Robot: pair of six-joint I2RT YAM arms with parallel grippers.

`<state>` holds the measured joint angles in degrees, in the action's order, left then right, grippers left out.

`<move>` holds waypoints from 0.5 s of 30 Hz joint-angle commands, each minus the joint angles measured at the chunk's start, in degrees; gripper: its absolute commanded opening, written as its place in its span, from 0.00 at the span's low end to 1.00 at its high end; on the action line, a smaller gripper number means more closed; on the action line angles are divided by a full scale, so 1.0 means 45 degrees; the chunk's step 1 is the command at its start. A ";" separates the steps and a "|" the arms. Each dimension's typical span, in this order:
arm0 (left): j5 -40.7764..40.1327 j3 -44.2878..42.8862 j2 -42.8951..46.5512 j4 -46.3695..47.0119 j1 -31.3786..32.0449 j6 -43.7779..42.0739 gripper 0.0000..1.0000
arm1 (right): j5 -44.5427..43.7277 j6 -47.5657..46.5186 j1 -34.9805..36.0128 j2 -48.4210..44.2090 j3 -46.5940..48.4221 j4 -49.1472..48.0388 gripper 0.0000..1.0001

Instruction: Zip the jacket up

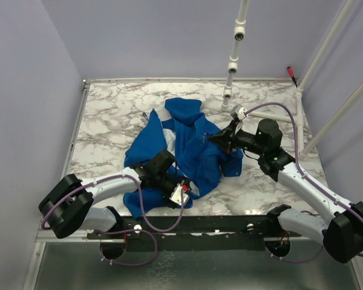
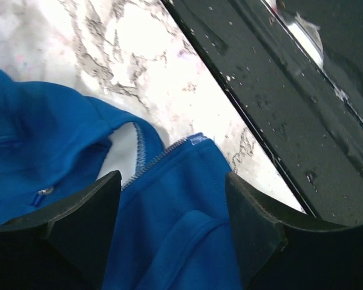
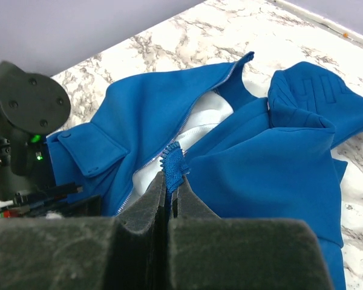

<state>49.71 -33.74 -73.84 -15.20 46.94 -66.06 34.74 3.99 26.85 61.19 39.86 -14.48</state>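
Observation:
The royal-blue jacket (image 1: pixel 193 151) lies crumpled and unzipped in the middle of the marble table (image 1: pixel 109 115), its pale lining (image 3: pixel 209 118) showing between the front edges. My right gripper (image 1: pixel 212 138) is shut on the toothed blue zipper tape end (image 3: pixel 174 162) of the jacket's (image 3: pixel 272 163) right front edge; its jaws (image 3: pixel 171 181) meet tightly. My left gripper (image 1: pixel 181 186) hovers open over the jacket's lower corner (image 2: pixel 169 229) near the table's front edge, fingertips (image 2: pixel 112 181) apart with only cloth below. A line of zipper teeth (image 2: pixel 160 158) runs just ahead of it.
A black rail (image 1: pixel 199 226) runs along the near edge of the table and appears close by as a dark frame (image 2: pixel 278 90). White pipe posts (image 1: pixel 233 63) stand at the back right. The left arm's wrist (image 3: pixel 24 115) sits close to the jacket's left side.

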 commanded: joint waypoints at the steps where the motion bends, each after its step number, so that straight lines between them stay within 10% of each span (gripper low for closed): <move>1: -0.0656 0.0180 -0.0534 -0.0250 0.0282 -0.1765 0.69 | -0.0314 0.0122 -0.0245 -0.0200 -0.0031 -0.0255 0.01; 15: -0.0980 -0.0275 -0.2804 0.1315 0.0514 -0.1299 0.59 | 0.0613 0.0927 -0.0697 -0.0043 0.0076 -0.0286 0.01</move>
<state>47.13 -34.70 -83.88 -12.58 48.60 -72.77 35.66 6.94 24.36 61.45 39.90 -14.48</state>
